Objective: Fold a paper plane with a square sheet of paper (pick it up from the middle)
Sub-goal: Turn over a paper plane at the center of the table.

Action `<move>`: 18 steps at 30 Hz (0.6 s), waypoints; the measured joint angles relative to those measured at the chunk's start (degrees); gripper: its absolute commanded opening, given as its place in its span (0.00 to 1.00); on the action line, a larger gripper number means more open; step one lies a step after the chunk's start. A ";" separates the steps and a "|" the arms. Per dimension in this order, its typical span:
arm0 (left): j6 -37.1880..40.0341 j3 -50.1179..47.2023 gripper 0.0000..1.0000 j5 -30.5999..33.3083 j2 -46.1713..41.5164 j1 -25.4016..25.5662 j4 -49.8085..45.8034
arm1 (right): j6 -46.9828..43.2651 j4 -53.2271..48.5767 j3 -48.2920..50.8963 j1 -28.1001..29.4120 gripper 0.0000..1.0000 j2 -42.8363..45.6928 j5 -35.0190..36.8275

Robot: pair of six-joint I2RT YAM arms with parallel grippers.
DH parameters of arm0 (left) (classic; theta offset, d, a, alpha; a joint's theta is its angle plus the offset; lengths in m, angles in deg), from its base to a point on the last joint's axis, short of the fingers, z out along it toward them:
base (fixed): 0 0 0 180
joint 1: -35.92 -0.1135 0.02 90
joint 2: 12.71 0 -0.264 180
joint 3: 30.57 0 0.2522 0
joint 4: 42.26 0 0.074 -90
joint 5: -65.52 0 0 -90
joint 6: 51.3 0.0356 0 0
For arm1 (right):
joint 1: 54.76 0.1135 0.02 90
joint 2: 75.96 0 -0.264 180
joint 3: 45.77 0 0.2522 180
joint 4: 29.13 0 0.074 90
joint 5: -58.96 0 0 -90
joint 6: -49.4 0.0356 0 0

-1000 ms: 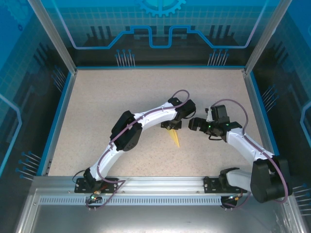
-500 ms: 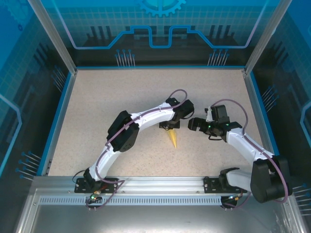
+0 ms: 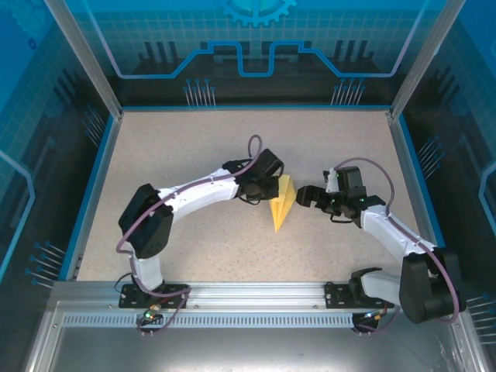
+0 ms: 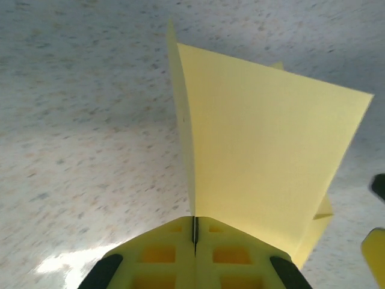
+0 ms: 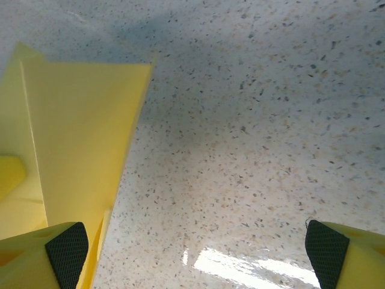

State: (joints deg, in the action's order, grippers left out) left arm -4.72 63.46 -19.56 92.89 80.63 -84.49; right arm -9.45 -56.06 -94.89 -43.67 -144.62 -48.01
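Observation:
The square sheet of paper stands folded into the pale-yellow paper plane (image 3: pixel 282 206), a narrow dart with its tip pointing toward the near edge. My left gripper (image 3: pixel 270 192) is shut on a thin fold of it, just left of its wide end. In the left wrist view the paper plane (image 4: pixel 264 156) rises from between the closed jaws of the left gripper (image 4: pixel 194 224), one wing spread to the right. My right gripper (image 3: pixel 308 195) stands open just right of the plane, not touching it. In the right wrist view the plane (image 5: pixel 78 138) lies left of the wide-open right gripper (image 5: pixel 197 248).
The speckled beige table (image 3: pixel 178 155) is bordered by a blue rim (image 3: pixel 94 182) and see-through walls. An aluminium rail (image 3: pixel 248 294) with both arm bases runs along the near edge. The left arm's elbow (image 3: pixel 147 217) bends out to the left.
My left gripper has shut on the paper plane and risen with it; the plane now shows a wider wing. The left elbow has swung left. The right gripper has barely moved.

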 measured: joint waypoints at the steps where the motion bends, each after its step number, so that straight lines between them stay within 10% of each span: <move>1: -0.17 -2.99 0.00 -2.54 -0.13 -1.27 4.46 | 0.24 0.44 0.02 0.00 0.95 -0.02 -0.26; 18: -8.83 -27.93 0.00 -16.22 0.22 -6.38 43.08 | 1.95 1.62 -7.17 16.44 0.58 -9.86 3.06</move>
State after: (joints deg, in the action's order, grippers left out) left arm -13.55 35.52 -35.77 93.11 74.24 -41.41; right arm -7.50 -54.44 -102.06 -27.24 -154.48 -44.95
